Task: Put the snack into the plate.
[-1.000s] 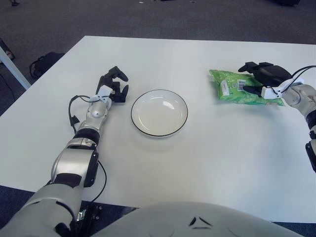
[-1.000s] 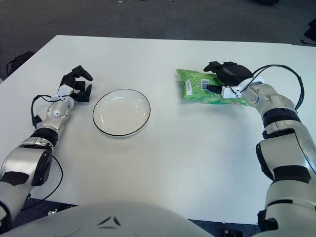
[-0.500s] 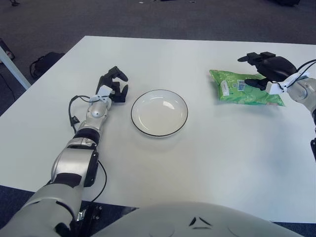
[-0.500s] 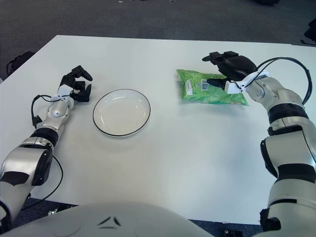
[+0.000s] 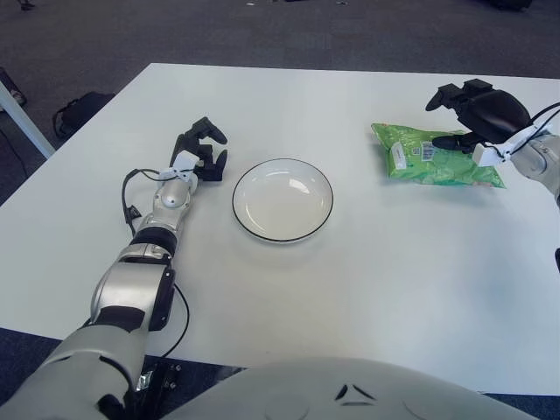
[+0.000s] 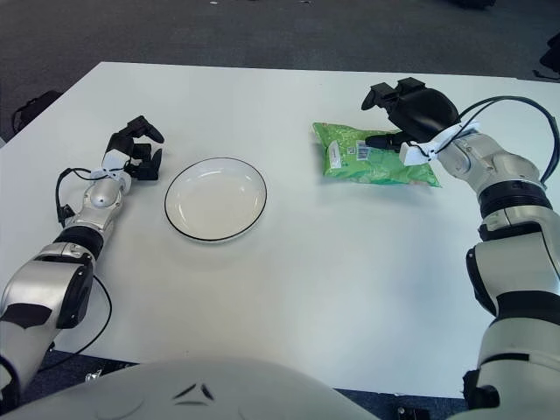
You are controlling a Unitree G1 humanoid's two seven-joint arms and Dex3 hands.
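A green snack bag (image 5: 430, 157) with a white barcode label lies flat on the white table, to the right of the plate. The white plate (image 5: 282, 199) with a thin dark rim sits near the table's middle and holds nothing. My right hand (image 5: 468, 114) hovers above the bag's far right part, fingers spread, thumb pointing toward the bag, holding nothing. My left hand (image 5: 201, 150) shows just left of the plate, fingers loosely curled, nothing in it.
The white table (image 5: 350, 289) stretches wide in front of the plate. Dark carpet lies beyond its far edge. A dark bag (image 5: 77, 112) sits on the floor at the left, near a white table leg (image 5: 22, 118).
My right hand has lifted off the snack bag and moved up and to the right, with its fingers spreading. The bag, the plate and my left hand have stayed put.
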